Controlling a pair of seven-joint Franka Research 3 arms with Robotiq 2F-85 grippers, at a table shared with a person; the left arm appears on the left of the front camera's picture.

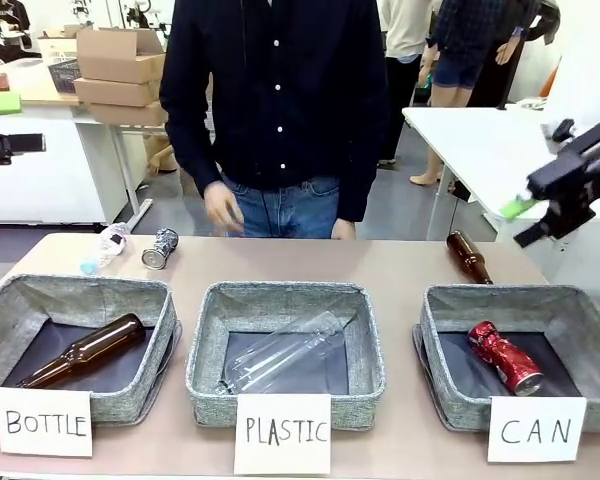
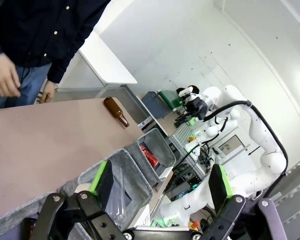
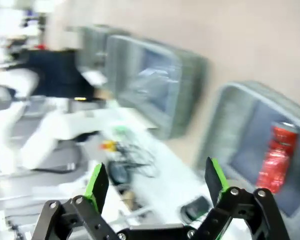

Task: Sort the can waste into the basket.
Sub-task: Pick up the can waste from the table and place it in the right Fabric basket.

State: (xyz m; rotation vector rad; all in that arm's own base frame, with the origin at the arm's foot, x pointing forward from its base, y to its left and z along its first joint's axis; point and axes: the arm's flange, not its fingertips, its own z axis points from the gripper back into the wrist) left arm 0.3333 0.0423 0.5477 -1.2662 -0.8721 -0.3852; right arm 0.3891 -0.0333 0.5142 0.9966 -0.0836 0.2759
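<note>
A dented red can (image 1: 505,356) lies inside the grey basket (image 1: 440,310) behind the CAN card at the table's right. In the right wrist view, which is blurred, the same red can (image 3: 276,157) lies in its basket (image 3: 225,125), below and beyond my open right gripper (image 3: 156,182). In the front view my right gripper (image 1: 523,222) hangs open and empty in the air, above and behind that basket. A dark blue and silver can (image 1: 160,248) lies on the table at the far left. My left gripper (image 2: 160,182) is open and holds nothing.
The BOTTLE basket (image 1: 10,300) holds a brown bottle, and the PLASTIC basket (image 1: 205,310) holds a clear one. A loose brown bottle (image 1: 468,256) lies behind the CAN basket, and a clear plastic bottle (image 1: 105,246) lies beside the blue can. A person's hand (image 1: 223,208) hovers at the far edge.
</note>
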